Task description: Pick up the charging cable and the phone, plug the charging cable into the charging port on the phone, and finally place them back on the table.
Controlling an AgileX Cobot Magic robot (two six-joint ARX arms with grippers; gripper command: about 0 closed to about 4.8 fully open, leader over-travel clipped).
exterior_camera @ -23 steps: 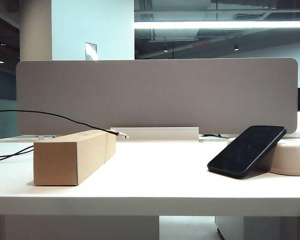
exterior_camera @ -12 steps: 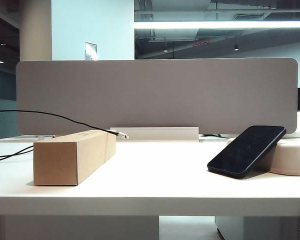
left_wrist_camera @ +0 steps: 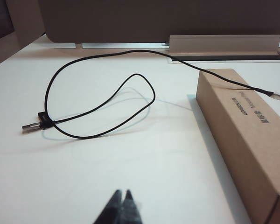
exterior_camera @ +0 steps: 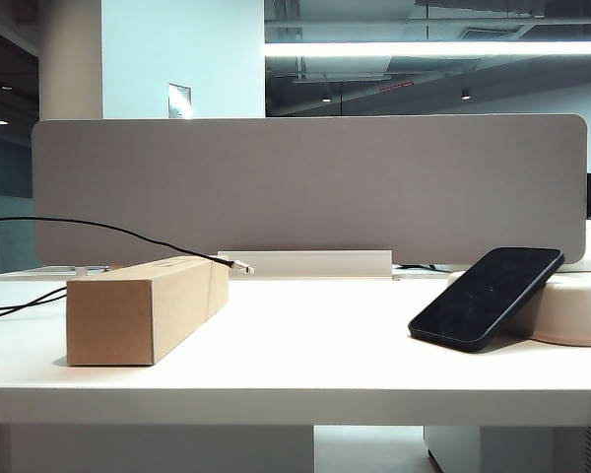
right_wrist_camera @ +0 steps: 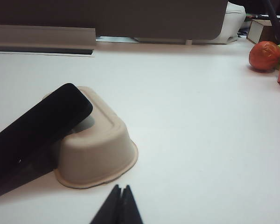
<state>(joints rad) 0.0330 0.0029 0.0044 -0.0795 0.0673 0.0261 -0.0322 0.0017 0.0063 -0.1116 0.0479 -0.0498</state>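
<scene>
Pre-grasp stage: left tool (left_wrist_camera: pixel 122 198) & right tool (right_wrist_camera: pixel 120 193) both clenched, empty, above surface (exterior_camera: pixel 315 345). Next: open, reach charging cable (left_wrist_camera: pixel 102 105) & phone (right_wrist_camera: pixel 35 128).

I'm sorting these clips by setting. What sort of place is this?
Probably an office: a white desk with a grey fabric divider panel along its back, and strip ceiling lights behind it.

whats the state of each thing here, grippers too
charging cable: loose, looped on the table, plug end lying over the cardboard box
phone: tilted, leaning on the upturned pale tray, unplugged
left gripper: shut, empty
right gripper: shut, empty
</scene>
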